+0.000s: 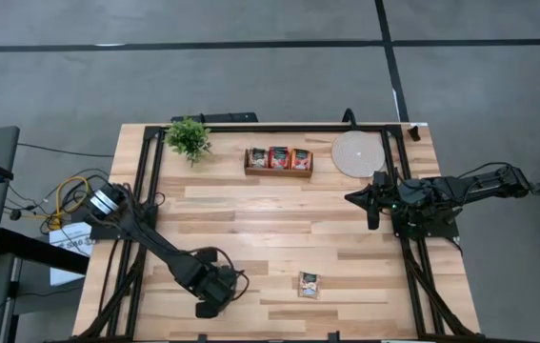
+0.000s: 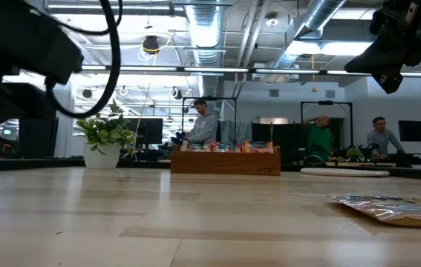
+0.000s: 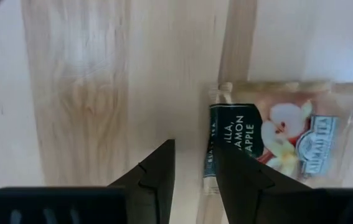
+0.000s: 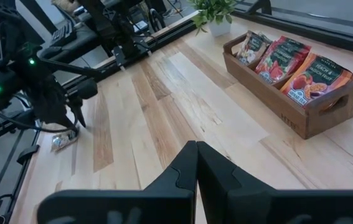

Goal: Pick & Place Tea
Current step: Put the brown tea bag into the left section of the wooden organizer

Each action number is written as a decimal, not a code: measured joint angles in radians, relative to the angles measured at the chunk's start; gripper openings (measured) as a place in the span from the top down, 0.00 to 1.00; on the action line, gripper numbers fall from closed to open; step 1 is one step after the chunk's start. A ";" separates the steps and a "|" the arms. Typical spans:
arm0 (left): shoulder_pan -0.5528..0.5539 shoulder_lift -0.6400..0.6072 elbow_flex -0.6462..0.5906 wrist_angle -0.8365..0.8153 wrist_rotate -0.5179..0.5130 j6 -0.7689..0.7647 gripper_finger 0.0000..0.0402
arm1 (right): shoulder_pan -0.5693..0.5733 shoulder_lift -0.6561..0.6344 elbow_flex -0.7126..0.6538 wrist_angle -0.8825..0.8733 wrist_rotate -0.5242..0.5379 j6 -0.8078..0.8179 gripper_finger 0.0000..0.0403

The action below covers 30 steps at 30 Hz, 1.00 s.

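Tea sachet (image 1: 309,284) lies flat on the table's (image 1: 250,219) near edge, just beside the left gripper (image 1: 209,307), fingers slightly parted and empty; right gripper (image 1: 369,199), pressed shut, waits well apart.

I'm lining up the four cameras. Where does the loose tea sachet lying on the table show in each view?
High view: sachet near the front edge, right of the left tool.
Low view: flat at the lower right.
Left wrist view: at the right, just beyond the fingers.
Right wrist view: small, at the left, beside the left arm.
Shared landmark: the wooden tray, seen in all but the left wrist view.
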 joint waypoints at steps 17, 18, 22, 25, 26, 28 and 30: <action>0.015 0.025 0.003 -0.038 -0.050 -0.021 0.80 | 0.000 0.000 0.000 -0.001 0.000 0.000 1.00; 0.016 0.025 0.003 -0.038 -0.051 -0.021 0.81 | 0.000 0.000 0.000 0.000 0.000 0.000 1.00; 0.017 0.026 0.002 -0.040 -0.057 -0.021 0.87 | 0.000 0.000 0.000 0.000 0.000 0.000 1.00; 0.018 0.026 0.001 -0.032 -0.057 -0.021 0.93 | 0.000 0.000 0.000 0.000 0.000 0.000 1.00; 0.018 0.027 0.000 -0.029 -0.057 -0.020 0.94 | 0.000 0.000 0.000 0.000 0.000 0.000 1.00; 0.018 0.027 0.000 -0.025 -0.055 -0.021 0.98 | 0.000 0.000 0.000 0.000 0.000 0.000 1.00; 0.018 0.027 0.000 -0.022 -0.055 -0.020 0.99 | 0.000 0.000 0.000 0.000 0.000 0.000 1.00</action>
